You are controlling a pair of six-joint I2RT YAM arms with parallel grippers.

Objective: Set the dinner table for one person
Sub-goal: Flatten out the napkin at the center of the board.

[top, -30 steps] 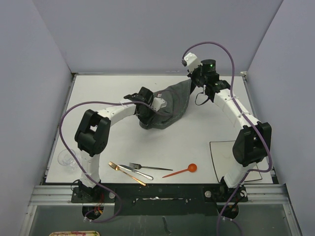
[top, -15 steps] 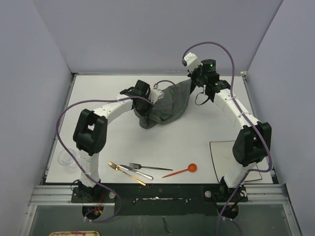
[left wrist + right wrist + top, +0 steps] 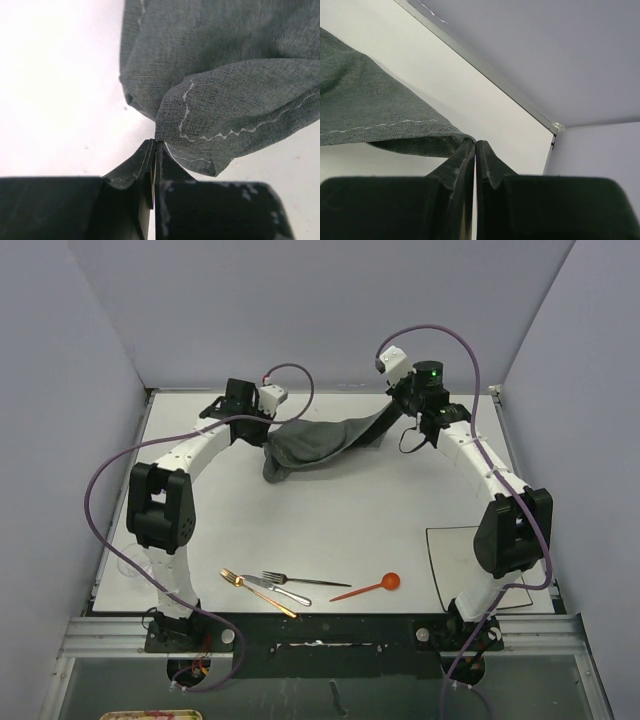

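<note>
A dark grey stitched placemat (image 3: 320,440) hangs stretched between my two grippers over the back of the white dinner table (image 3: 330,520). My left gripper (image 3: 266,436) is shut on the cloth's left corner. In the left wrist view its jaws (image 3: 156,142) pinch the folded, stitched placemat (image 3: 225,75) well above the tabletop. My right gripper (image 3: 390,412) is shut on the opposite corner near the back right. In the right wrist view the placemat (image 3: 365,110) runs off to the left from the closed tips (image 3: 476,142). Its left end sags in folds onto the table.
Near the front edge lie a gold fork (image 3: 258,592), a silver fork (image 3: 305,581), a silver knife (image 3: 275,589) and an orange spoon (image 3: 368,588). A square off-white plate (image 3: 465,565) sits front right, and a clear glass (image 3: 133,562) front left. Walls enclose the table.
My left gripper has swung left and towards the back with its corner, pulling the bunched placemat out into a long band. The right gripper has barely moved.
</note>
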